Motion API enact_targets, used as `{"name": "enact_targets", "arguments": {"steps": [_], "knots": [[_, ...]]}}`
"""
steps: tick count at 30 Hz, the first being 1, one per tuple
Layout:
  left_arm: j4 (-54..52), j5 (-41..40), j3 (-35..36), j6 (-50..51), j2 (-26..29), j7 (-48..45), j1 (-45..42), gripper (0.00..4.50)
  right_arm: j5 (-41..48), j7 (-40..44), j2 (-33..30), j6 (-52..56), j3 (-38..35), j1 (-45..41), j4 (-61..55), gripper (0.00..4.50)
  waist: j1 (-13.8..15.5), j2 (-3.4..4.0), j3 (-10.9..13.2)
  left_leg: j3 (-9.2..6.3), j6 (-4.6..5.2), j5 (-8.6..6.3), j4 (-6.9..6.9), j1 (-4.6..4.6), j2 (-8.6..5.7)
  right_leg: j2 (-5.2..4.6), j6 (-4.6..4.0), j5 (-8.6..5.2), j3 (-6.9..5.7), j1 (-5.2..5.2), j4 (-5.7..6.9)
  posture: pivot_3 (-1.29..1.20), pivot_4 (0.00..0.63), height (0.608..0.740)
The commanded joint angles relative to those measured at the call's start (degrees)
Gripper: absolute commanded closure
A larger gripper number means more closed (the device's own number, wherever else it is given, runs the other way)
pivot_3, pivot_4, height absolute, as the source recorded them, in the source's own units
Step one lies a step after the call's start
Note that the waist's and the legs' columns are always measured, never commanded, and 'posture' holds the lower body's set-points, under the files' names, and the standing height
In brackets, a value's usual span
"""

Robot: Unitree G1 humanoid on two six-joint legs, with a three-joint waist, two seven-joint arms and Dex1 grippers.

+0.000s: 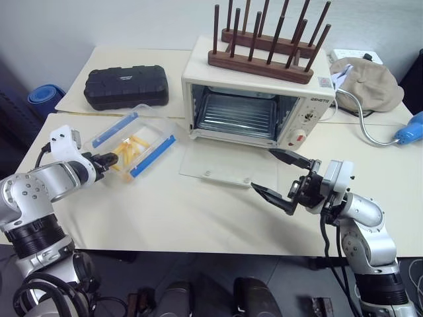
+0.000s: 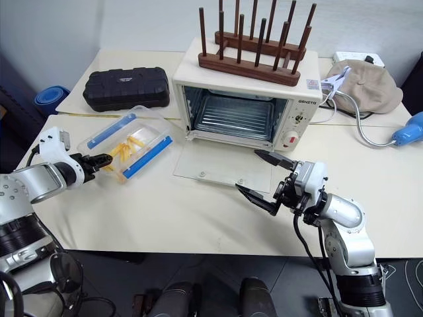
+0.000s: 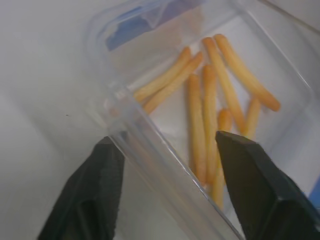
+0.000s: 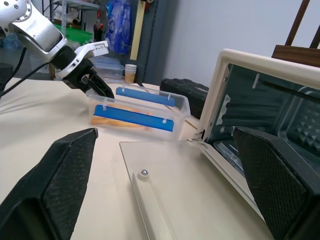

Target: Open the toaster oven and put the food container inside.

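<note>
The cream-white toaster oven (image 1: 307, 112) stands at the back of the table. Its glass door (image 1: 225, 165) lies folded down flat on the tabletop, and the wire rack inside shows. Left of the oven sits the food container (image 1: 135, 145), a clear box with blue clip strips and yellow food strips inside. My left gripper (image 1: 109, 160) is at the container's near short end. Its fingers (image 3: 100, 185) straddle the clear wall with a gap still between them. My right gripper (image 1: 262, 170) hovers open over the table just in front of the door, holding nothing.
A wooden peg rack (image 1: 264, 56) rests on top of the oven. A black ribbed hard case (image 1: 125, 86) lies behind the container. A beige cap (image 1: 367, 82), a white cable and a blue object (image 1: 411, 129) are at the right.
</note>
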Motion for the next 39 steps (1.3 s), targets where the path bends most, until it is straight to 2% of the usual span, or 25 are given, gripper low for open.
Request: {"name": "enact_targets", "arguments": {"steps": [1,3,4,7,11,15,19,24,31,33,34,39], "knots": [[1.6,3.0,2.0,-2.9,3.0,-0.8,-2.0,2.75,-0.3,-0.9,0.2,-1.7,-1.2,0.6,-2.0,0.0,-0.1,0.0,0.0,0.01,0.0,0.0,0.0,0.0,0.0,0.0,0.0,0.0,0.0,0.0,0.0,0.0,0.15,0.74],[2.7,3.4,1.6,-4.1,5.0,-2.9,-2.1,3.27,-0.4,-1.0,0.1,-1.9,-1.2,1.0,-2.0,0.0,-0.1,0.0,0.0,0.03,-0.01,0.0,-0.01,0.0,0.02,0.01,0.0,0.0,0.01,-0.01,0.0,0.0,0.15,0.74],[3.3,3.9,0.6,-5.0,6.8,-4.5,-1.8,3.67,-0.4,-1.0,0.0,-2.1,-1.3,1.2,-2.0,0.0,-0.1,0.0,0.0,0.02,-0.02,0.0,-0.02,0.0,0.03,0.03,0.0,0.0,0.01,-0.02,0.0,0.0,0.15,0.74],[4.7,3.2,-2.6,-5.1,12.3,-11.2,-1.4,4.37,-0.4,-1.0,-0.4,-2.4,-1.7,1.8,-1.9,0.0,0.0,-0.01,0.0,0.02,-0.04,0.0,-0.02,0.0,0.04,0.05,0.0,0.0,0.01,-0.02,-0.01,0.0,0.15,0.74],[3.5,-0.1,-10.4,-3.2,19.3,-23.2,-3.2,4.46,-0.4,-1.3,-1.4,-2.6,-3.4,2.9,-1.7,0.0,0.2,-0.01,0.0,0.01,-0.04,0.0,-0.02,-0.01,0.02,0.03,0.0,0.0,0.02,-0.02,-0.01,0.0,0.15,0.74],[1.8,-0.8,-18.6,-1.3,19.6,-28.1,-9.1,4.46,-0.6,-1.8,-2.4,-2.4,-5.1,4.9,-1.8,0.0,1.2,-0.02,0.0,-0.11,-0.03,-0.01,0.01,-0.05,-0.05,-0.01,0.0,0.0,0.02,0.05,-0.01,0.0,0.15,0.74],[1.4,0.3,-24.4,0.9,11.5,-26.6,-16.3,4.46,-1.3,-2.6,-2.6,-3.0,-6.5,7.6,-2.2,0.0,1.6,-0.03,0.0,-0.11,-0.02,0.0,0.03,-0.08,-0.07,0.01,0.0,0.0,0.02,0.04,-0.01,0.0,0.15,0.74],[5.5,4.3,-26.1,-3.1,-1.6,-21.5,-22.0,4.46,-1.6,-4.9,-2.2,-2.7,-7.0,10.5,-5.0,0.0,1.2,-0.04,0.0,-0.01,-0.02,0.0,0.05,-0.1,-0.02,0.08,0.01,0.0,0.04,0.0,-0.02,0.0,0.15,0.74],[12.8,9.1,-29.3,-10.3,-10.4,-20.7,-25.3,4.46,-2.2,-9.8,-1.6,-1.5,-6.8,13.5,-10.6,0.0,0.6,-0.04,0.0,0.18,-0.18,0.05,0.01,-0.04,0.05,0.42,0.01,0.0,0.19,-0.03,-0.1,0.0,0.15,0.74],[14.2,9.6,-29.1,-11.8,-11.5,-21.2,-25.5,3.75,-2.4,-10.9,-1.5,-1.4,-7.0,14.1,-11.8,0.0,0.5,-0.04,0.0,0.19,-0.18,0.05,0.01,-0.04,0.06,0.42,0.01,0.0,0.23,-0.04,-0.1,0.0,0.15,0.74],[14.8,9.7,-28.7,-12.6,-12.0,-21.3,-25.6,3.53,-2.3,-11.3,-1.5,-1.2,-7.0,14.4,-12.4,0.0,0.5,-0.04,0.0,0.18,-0.18,0.05,0.01,-0.03,0.07,0.42,0.01,0.0,0.23,-0.04,-0.1,0.0,0.15,0.74],[17.1,8.8,-23.7,-17.2,-13.7,-21.5,-26.1,1.98,-0.9,-13.5,-1.6,0.5,-7.3,15.5,-15.1,0.0,0.8,-0.04,0.0,0.18,-0.18,0.05,0.03,-0.04,0.09,0.42,0.01,0.0,0.24,-0.04,-0.1,0.0,0.15,0.74]]}}
